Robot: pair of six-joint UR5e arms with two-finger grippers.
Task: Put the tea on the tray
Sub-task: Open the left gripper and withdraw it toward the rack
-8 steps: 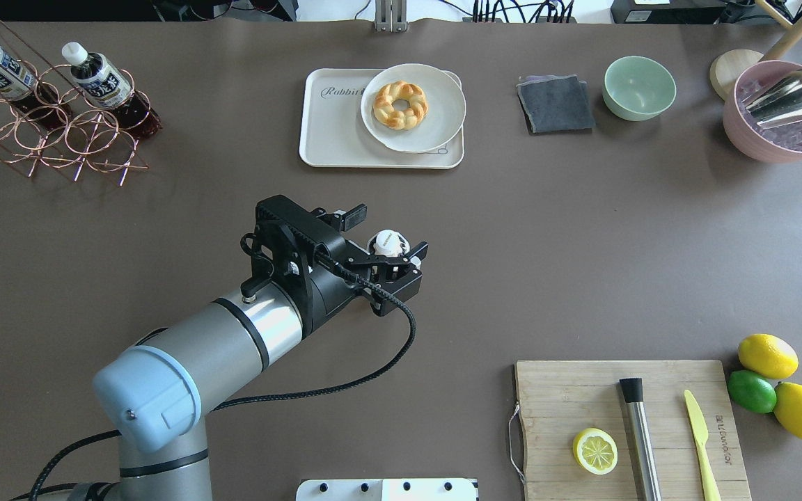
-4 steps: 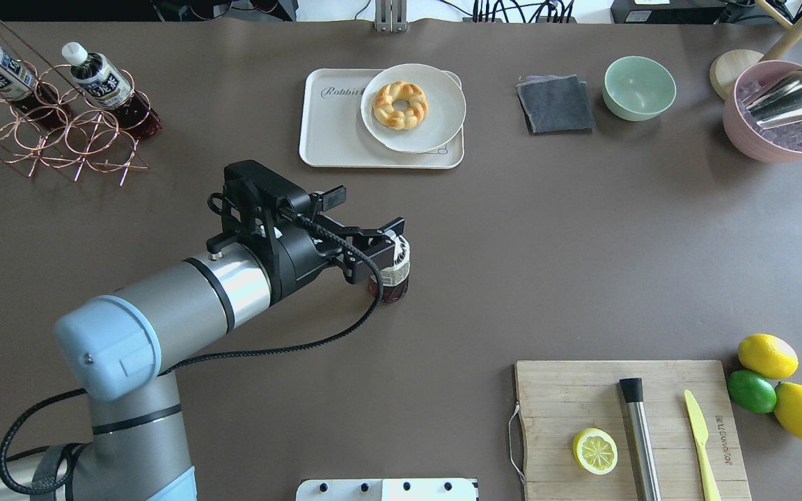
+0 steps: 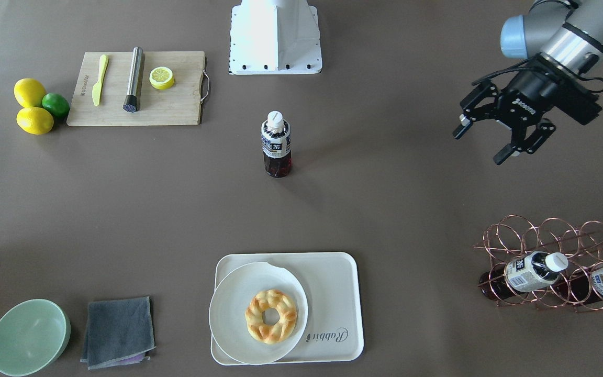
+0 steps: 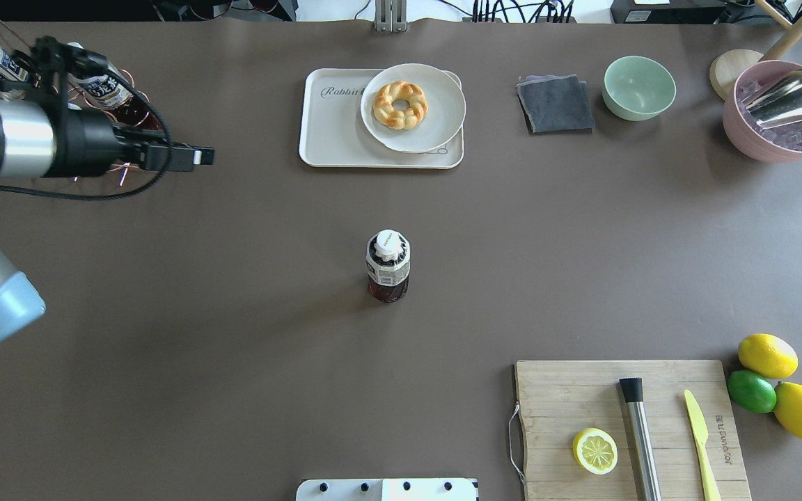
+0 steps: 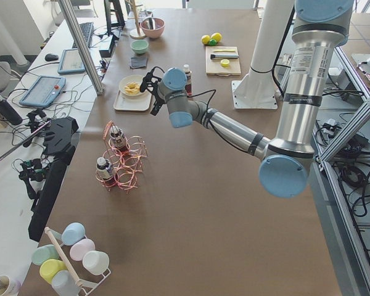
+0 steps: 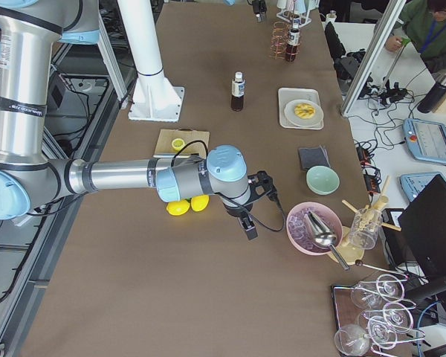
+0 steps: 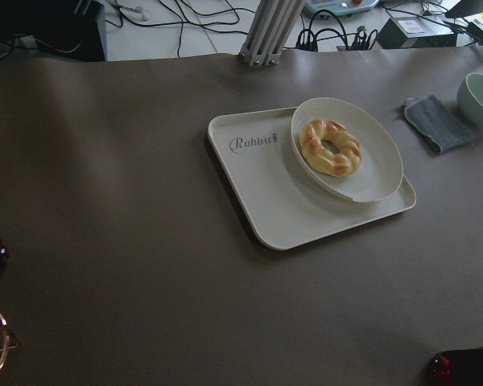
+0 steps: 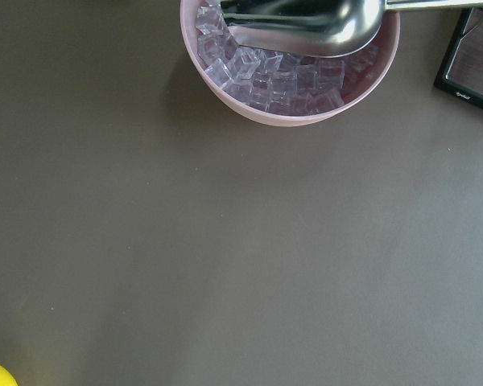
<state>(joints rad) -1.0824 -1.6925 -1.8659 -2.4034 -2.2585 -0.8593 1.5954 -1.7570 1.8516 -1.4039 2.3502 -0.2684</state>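
Brown tabletop [image 4: 582,264], upright tea [image 4: 388,268] mid-table, tray [image 4: 335,136] well apart, left gripper [image 3: 478,147] spread.

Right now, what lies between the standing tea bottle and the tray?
Nothing: in the overhead view only bare table separates the tea bottle from the tray.

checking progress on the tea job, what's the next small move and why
Probably bring the right tool toward the tea: it stands upright alone mid-table, well short of the tray, with nothing gripping it. The left tool hangs open and empty off by the copper rack, so the other arm looks due to pick it up.
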